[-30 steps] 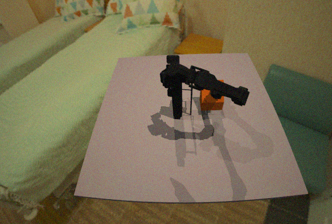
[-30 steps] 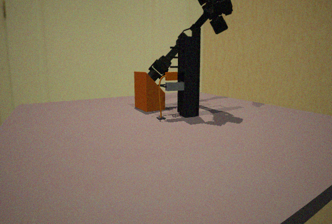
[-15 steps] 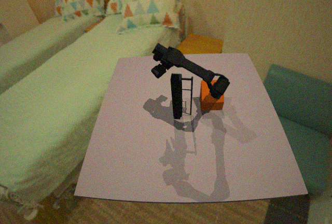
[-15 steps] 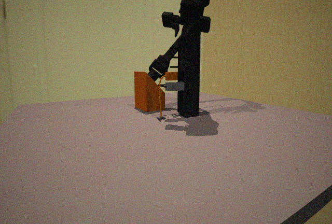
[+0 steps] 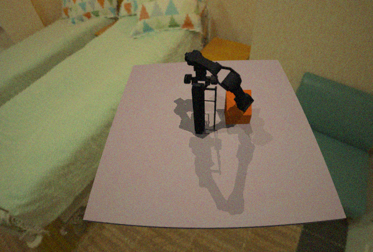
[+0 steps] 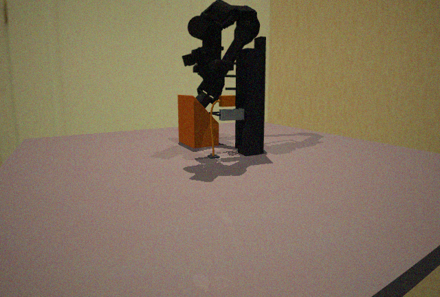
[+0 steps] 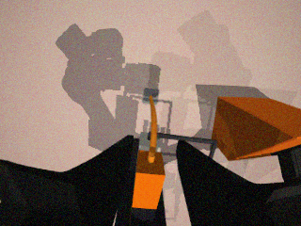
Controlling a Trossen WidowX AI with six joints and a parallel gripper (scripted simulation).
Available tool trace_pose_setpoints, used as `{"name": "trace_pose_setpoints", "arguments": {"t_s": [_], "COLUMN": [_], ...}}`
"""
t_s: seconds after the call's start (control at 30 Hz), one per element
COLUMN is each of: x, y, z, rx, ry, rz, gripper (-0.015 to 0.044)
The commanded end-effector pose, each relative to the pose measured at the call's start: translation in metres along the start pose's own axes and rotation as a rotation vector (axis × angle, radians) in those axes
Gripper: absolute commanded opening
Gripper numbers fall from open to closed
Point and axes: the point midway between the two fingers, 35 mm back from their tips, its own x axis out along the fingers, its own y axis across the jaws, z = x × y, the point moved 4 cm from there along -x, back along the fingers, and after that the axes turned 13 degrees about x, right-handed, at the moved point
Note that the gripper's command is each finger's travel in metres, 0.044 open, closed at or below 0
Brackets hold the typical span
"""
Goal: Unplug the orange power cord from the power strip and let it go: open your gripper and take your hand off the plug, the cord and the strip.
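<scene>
Partly open with nothing held, as the gripper (image 5: 200, 79) (image 6: 213, 68) (image 7: 154, 143) is, it hangs above the boxy orange plug (image 6: 227, 100) (image 7: 149, 189), which sits against the upright black power strip (image 5: 198, 109) (image 6: 250, 100), its thin cord (image 6: 212, 126) (image 7: 153, 122) arching down.
</scene>
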Motion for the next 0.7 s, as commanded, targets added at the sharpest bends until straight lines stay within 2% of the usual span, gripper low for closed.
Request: {"name": "trace_pose_setpoints", "arguments": {"t_s": [0.0,0.67], "x": [0.001,0.0], "y": [-0.002,-0.006], "z": [-0.001,-0.027], "rx": [0.022,0.023], "ry": [0.014,0.015], "rz": [-0.004,-0.004], "gripper": [0.016,0.016]}}
